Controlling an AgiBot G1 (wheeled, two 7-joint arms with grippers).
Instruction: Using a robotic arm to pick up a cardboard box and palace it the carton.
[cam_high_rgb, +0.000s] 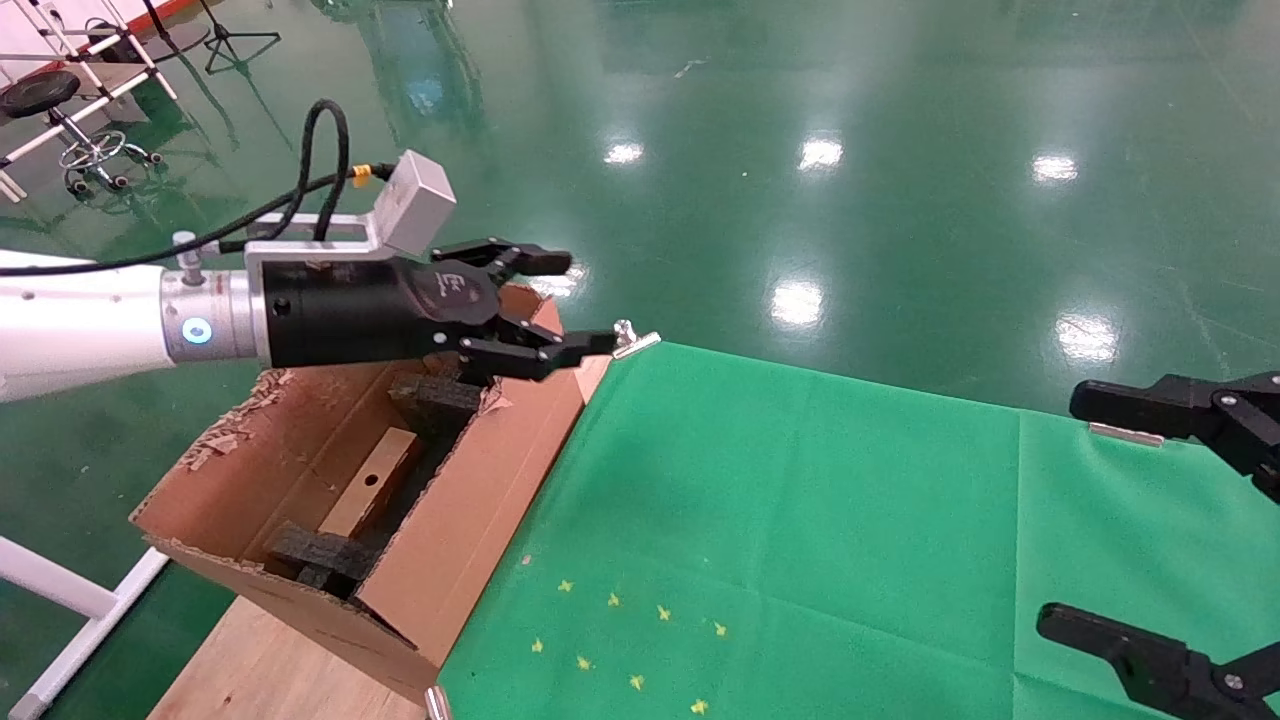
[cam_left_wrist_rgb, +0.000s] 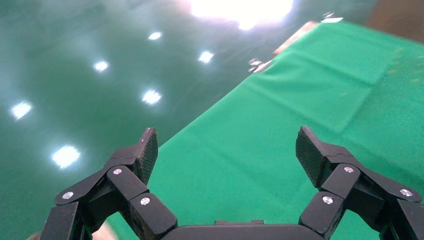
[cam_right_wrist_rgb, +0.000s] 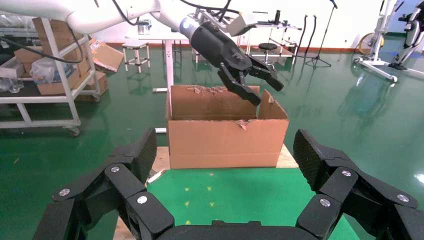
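Note:
The slim brown cardboard box (cam_high_rgb: 372, 482), with a round hole in its side, lies inside the large torn-edged carton (cam_high_rgb: 470, 520) between black foam blocks (cam_high_rgb: 318, 558). My left gripper (cam_high_rgb: 570, 305) on the white arm is open and empty, held above the carton's far end. It also shows in the right wrist view (cam_right_wrist_rgb: 262, 90), above the carton (cam_right_wrist_rgb: 225, 137). In the left wrist view its fingers (cam_left_wrist_rgb: 145, 150) are spread wide over the green cloth. My right gripper (cam_high_rgb: 1150, 520) is open and empty at the table's right edge.
A green cloth (cam_high_rgb: 780, 520) covers the table, with small yellow star marks (cam_high_rgb: 630, 640) near the front. The carton stands on a bare wooden part (cam_high_rgb: 270, 670) at the table's left. Metal clips (cam_high_rgb: 632, 340) hold the cloth's far edge. The shiny green floor lies beyond.

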